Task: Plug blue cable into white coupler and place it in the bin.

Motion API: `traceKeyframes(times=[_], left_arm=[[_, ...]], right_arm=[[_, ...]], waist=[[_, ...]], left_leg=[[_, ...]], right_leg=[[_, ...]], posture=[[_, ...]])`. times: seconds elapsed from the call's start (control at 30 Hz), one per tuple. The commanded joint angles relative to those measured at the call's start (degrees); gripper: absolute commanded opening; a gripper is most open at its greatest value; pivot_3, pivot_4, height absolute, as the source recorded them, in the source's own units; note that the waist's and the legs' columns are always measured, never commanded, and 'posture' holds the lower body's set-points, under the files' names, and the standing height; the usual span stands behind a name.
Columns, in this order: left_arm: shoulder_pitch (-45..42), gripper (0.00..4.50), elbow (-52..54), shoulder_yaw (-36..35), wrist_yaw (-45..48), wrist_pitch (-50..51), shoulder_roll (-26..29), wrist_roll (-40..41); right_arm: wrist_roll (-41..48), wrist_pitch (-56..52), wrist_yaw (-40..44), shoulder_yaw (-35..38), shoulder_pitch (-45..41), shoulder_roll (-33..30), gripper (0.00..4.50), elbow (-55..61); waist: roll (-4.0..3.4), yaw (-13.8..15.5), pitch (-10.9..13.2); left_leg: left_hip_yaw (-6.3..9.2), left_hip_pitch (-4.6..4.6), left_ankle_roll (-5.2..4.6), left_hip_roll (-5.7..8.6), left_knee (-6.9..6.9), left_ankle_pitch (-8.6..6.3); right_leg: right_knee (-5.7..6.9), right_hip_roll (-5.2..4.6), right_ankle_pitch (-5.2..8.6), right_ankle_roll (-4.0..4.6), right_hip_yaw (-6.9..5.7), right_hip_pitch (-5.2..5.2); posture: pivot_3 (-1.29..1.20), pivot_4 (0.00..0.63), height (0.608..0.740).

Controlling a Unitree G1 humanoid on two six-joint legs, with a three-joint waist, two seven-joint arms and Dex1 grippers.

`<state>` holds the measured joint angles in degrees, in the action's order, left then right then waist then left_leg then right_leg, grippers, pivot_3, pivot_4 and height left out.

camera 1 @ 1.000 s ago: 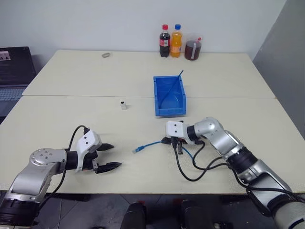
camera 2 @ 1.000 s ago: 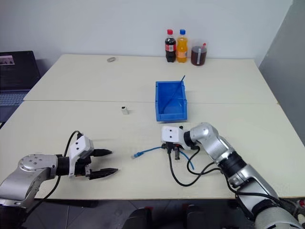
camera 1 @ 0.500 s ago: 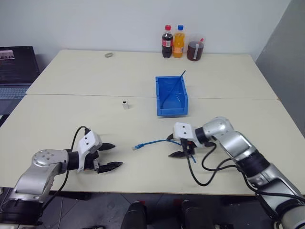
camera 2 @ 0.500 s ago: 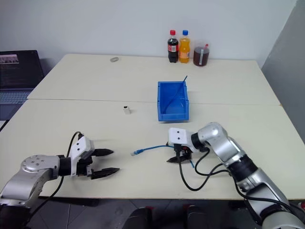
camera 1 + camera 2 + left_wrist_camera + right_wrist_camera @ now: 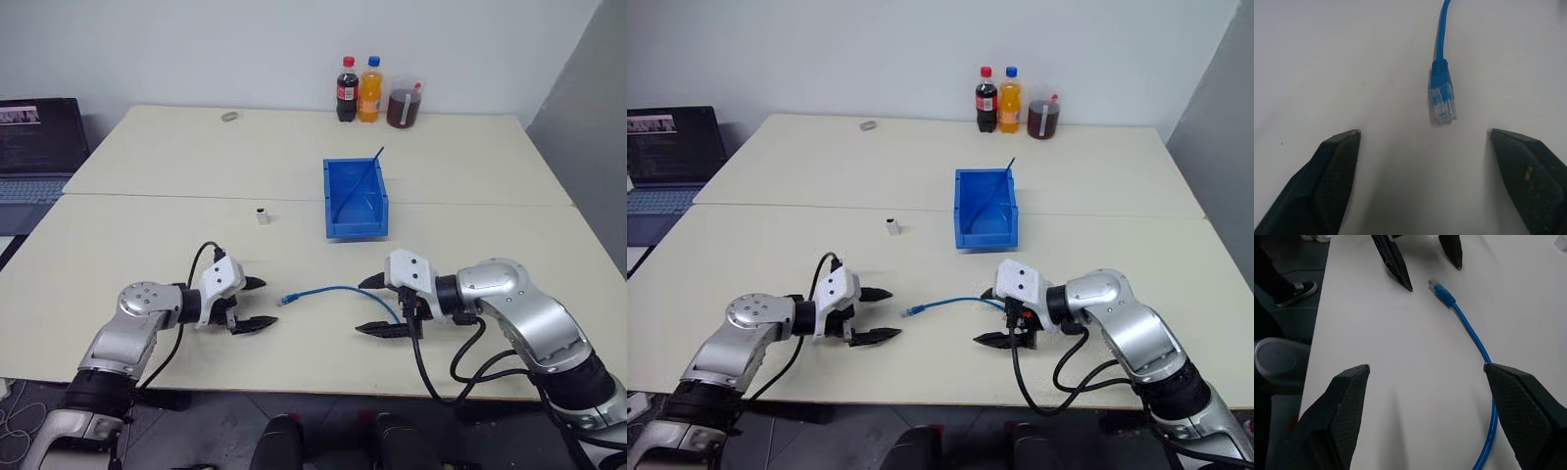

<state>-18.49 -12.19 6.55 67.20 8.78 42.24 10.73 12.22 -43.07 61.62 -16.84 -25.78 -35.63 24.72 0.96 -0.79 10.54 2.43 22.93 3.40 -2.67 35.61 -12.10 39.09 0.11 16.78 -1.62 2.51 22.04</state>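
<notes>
Near the lower middle of the head view, blue cable (image 5: 328, 291) lying loose on the table (image 5: 147, 225), clear plug toward the left gripper (image 5: 257, 304). Fingers (image 5: 1332, 166) spread apart, plug just beyond their tips, not touched. Right gripper (image 5: 376, 305) also with fingers apart, beside the cable's other end. Upper middle: bin (image 5: 356, 230). Left of it, well apart: white coupler (image 5: 262, 215).

Blue cable (image 5: 338, 291) — far end hidden behind right gripper (image 5: 375, 305); white coupler (image 5: 262, 215) too small for detail.
</notes>
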Motion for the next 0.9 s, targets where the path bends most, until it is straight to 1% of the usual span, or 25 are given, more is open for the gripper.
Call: traceKeyframes(times=[0.03, 0.07, 0.27, 0.33, 0.5, 0.53, 0.63, 0.73, 0.9], left_arm=[[0.9, 3.39, -3.0, 5.2, 0.9, -0.6, -1.7, -4.0], [0.9, 3.21, -3.2, 5.5, 0.9, -0.8, -1.9, -4.4], [1.3, 1.81, -2.9, 6.1, 1.7, -0.3, -2.8, -4.8], [1.6, 1.49, -2.7, 6.2, 1.7, -0.3, -2.9, -5.0], [2.6, 0.3, -2.8, 6.2, 1.5, -0.7, -2.6, -5.3], [2.7, 0.23, -2.7, 6.1, 1.4, -0.9, -2.6, -5.3], [2.9, 0.21, -2.9, 4.5, -0.1, -2.0, -3.0, -4.5], [2.9, 0.21, -1.7, 1.7, -1.3, -2.4, -3.9, -1.9], [4.1, 0.21, 9.0, -4.7, -2.5, 7.7, -5.6, 8.5]], right_arm=[[1.5, -0.8, -2.2, 1.7, 0.3, -0.6, 4.0, 2.9], [1.7, -0.9, -2.7, 1.9, 0.3, -0.6, 4.0, 3.1], [2.8, -1.3, -4.6, 2.0, 0.6, -0.9, 4.0, 3.6], [3.2, -1.3, -5.2, 2.0, 0.8, -1.2, 4.0, 3.7], [4.3, -0.4, -6.3, 2.7, 1.6, -1.4, 4.0, 4.0], [4.8, -0.2, -6.3, 3.1, 1.9, -1.4, 4.0, 4.2], [6.7, -1.0, -6.6, 4.3, 3.4, -1.2, 4.0, 5.2], [9.0, -1.8, -7.0, 5.5, 5.4, -1.2, 4.0, 6.6], [17.8, -8.1, -11.7, 10.4, 10.1, 4.2, 4.0, 10.6]], waist=[[-0.06, 0.0, 0.0], [-0.09, 0.0, -0.1], [-0.22, 0.0, -0.2], [-0.27, 0.0, -0.2], [-0.35, 0.0, -0.4], [-0.37, 0.0, -0.4], [-0.46, -0.1, -0.4], [-0.47, -0.1, -0.5], [-0.29, -0.2, -0.3]], left_leg=[[-0.02, 0.01, 0.0, 0.01, 0.05, 0.0], [-0.03, 0.01, 0.0, 0.02, 0.1, 0.0], [-0.03, 0.0, 0.0, 0.03, 0.21, 0.0], [-0.02, -0.01, 0.0, 0.03, 0.21, 0.0], [-0.02, -0.01, 0.0, 0.03, 0.22, 0.0], [-0.02, -0.01, 0.0, 0.03, 0.22, 0.0], [-0.03, -0.01, -0.01, 0.03, 0.21, 0.0], [-0.02, -0.01, -0.01, 0.02, 0.2, -0.01], [0.0, 0.08, -0.01, -0.03, 0.2, -0.01]], right_leg=[[-0.01, -0.01, -0.02, -0.03, 0.02, 0.0], [-0.01, -0.02, -0.02, -0.05, 0.02, -0.03], [-0.02, -0.04, -0.06, -0.12, 0.03, -0.1], [-0.02, -0.04, -0.07, -0.13, 0.03, -0.11], [-0.03, -0.04, -0.07, -0.13, 0.04, -0.11], [-0.03, -0.04, -0.07, -0.13, 0.04, -0.11], [-0.04, -0.04, -0.07, -0.13, 0.06, -0.11], [-0.05, -0.04, -0.06, -0.13, 0.05, -0.11], [-0.05, -0.01, -0.07, -0.13, 0.03, -0.04]], posture=[[0.0, 0.15, 0.74], [0.0, 0.15, 0.74], [0.0, 0.15, 0.74], [0.0, 0.15, 0.74], [0.0, 0.15, 0.74], [0.0, 0.15, 0.74], [0.0, 0.15, 0.74], [0.0, 0.15, 0.74], [0.0, 0.15, 0.74]])
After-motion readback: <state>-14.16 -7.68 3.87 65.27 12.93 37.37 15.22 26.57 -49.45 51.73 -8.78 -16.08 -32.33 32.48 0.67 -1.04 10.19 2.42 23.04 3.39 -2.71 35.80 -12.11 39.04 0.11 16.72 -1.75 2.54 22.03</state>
